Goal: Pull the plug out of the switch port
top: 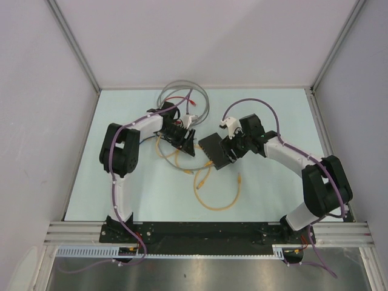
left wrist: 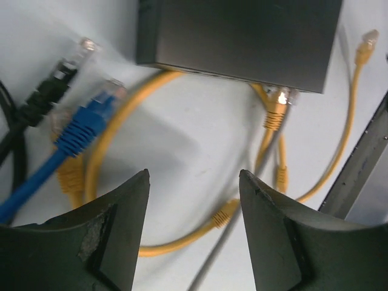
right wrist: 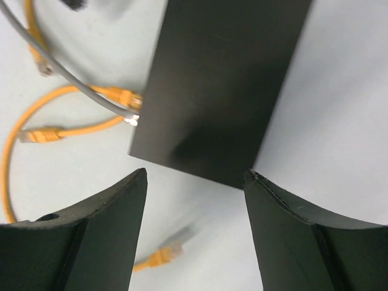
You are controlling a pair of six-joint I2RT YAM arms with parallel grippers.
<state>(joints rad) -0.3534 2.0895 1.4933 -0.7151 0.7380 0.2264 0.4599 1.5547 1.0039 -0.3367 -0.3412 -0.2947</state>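
Bare table lies between the left gripper (left wrist: 194, 174), its fingers spread, and the socket edge of the switch (left wrist: 242, 36), crossed only by loose yellow cable (left wrist: 176, 239) and a grey cable. The seated yellow plug (left wrist: 274, 112) is crowded by a grey plug (left wrist: 292, 96) just beside it. A blue cable (left wrist: 76, 133) and a black cable (left wrist: 42, 97) lie further left. The right gripper (right wrist: 195, 173) hangs wide apart over the switch's opposite end.

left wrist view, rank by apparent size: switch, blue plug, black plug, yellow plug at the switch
1. switch, by far largest
2. blue plug and black plug, about alike, so not ranked
3. yellow plug at the switch edge, smallest, though it sits farther from the camera
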